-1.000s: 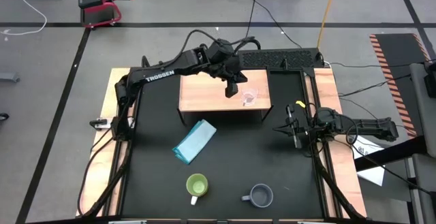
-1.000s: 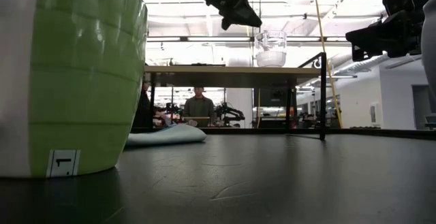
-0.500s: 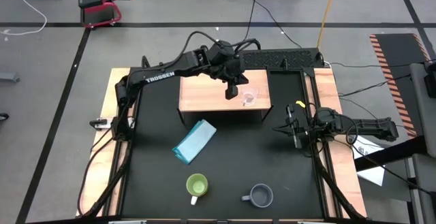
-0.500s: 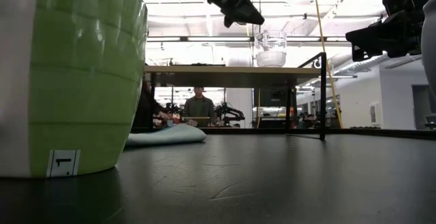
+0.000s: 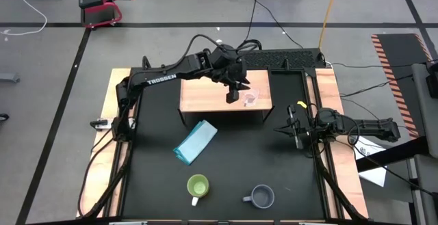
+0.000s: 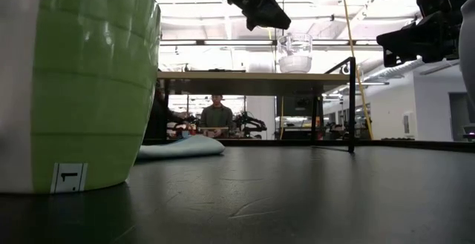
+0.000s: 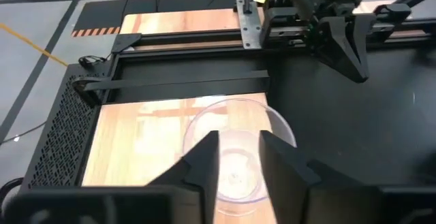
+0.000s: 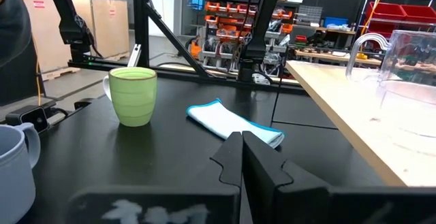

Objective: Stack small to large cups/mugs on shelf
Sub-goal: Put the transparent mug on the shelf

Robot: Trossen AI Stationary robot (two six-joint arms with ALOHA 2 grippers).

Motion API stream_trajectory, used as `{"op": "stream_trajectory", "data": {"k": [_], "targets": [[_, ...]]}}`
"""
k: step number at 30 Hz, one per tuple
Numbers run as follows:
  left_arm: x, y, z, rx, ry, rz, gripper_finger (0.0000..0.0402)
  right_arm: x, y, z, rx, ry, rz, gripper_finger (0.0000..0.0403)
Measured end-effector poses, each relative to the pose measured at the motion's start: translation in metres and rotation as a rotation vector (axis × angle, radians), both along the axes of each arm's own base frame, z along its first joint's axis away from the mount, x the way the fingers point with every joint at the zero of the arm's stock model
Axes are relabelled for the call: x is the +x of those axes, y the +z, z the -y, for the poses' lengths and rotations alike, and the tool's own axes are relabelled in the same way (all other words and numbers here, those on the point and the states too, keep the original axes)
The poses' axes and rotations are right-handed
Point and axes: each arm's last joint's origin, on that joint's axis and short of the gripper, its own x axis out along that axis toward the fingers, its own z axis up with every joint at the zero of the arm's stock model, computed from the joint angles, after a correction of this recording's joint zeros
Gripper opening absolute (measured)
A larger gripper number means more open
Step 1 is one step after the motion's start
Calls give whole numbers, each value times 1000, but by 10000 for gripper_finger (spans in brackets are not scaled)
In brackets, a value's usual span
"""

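The glass cup (image 5: 250, 98) stands upright on the shelf (image 5: 205, 95) toward its right end, with the left gripper (image 5: 235, 92) above the shelf just beside it, jaws released and holding nothing (in the left wrist view the cup (image 7: 235, 152) shows beyond the parted fingers (image 7: 201, 166), not between them). The right gripper (image 5: 293, 130) waits at the right edge of the worktop (image 5: 274, 163), jaws clenched on nothing. The green mug (image 5: 198, 187) and the grey-blue mug (image 5: 261, 197) stand near the worktop's front edge, well apart from the shelf, and a blue cloth (image 5: 196, 141) lies between them and the shelf.
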Motion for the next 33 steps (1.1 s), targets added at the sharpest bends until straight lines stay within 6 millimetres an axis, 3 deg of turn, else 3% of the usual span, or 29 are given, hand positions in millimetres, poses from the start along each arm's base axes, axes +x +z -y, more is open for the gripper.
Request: {"op": "stream_trajectory", "data": {"k": [5, 10, 20, 33], "targets": [[0, 1, -3, 4, 42, 13, 163, 0, 0, 0, 3, -1, -1, 0], [-1, 2, -8, -11, 67, 19, 188, 0, 0, 0, 3, 0, 0, 0], [-9, 0, -27, -103, 181, -7, 191, 0, 0, 0, 3, 0, 0, 0], [-9, -3, -20, -149, 242, -46, 191, 0, 0, 0, 3, 0, 0, 0]]}}
